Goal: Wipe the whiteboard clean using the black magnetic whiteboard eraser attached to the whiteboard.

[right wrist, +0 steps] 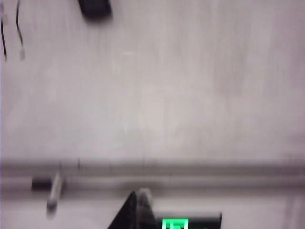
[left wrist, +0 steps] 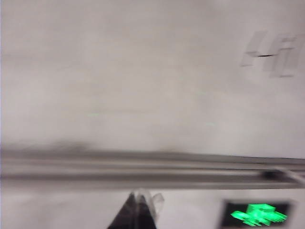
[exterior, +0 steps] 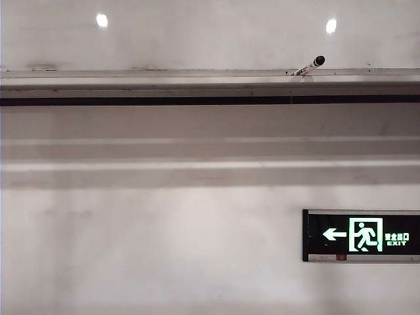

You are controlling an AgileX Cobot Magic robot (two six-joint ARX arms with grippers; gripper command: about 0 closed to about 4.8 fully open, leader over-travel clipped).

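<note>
A: Starting at my own jaws: what do you see of them?

B: My right gripper (right wrist: 138, 207) is pinched fully closed on nothing, its dark tip poking up just short of the silver ledge (right wrist: 190, 174). My left gripper (left wrist: 138, 210) shows only a dark wedge with a clear finger beside it; the blur hides whether it is closed or parted, so I cannot tell.

A: And beyond the right tip?

B: Past the ledge lies the whiteboard (right wrist: 167, 95), and far out ahead, off to one side, a dark blob at the picture's edge. I reckon that is the black eraser (right wrist: 95, 7), well apart from my jaws. A marker (right wrist: 53, 193) rests on the ledge, near my tip.

A: So how do I do this reach well?

B: Part the right jaws before arriving, I'd say, clear the ledge and marker, and come at the eraser square so both fingers straddle it.

A: Risks?

B: Probably knocking the marker off, or sliding the eraser along the glossy board instead of gripping it.
</note>
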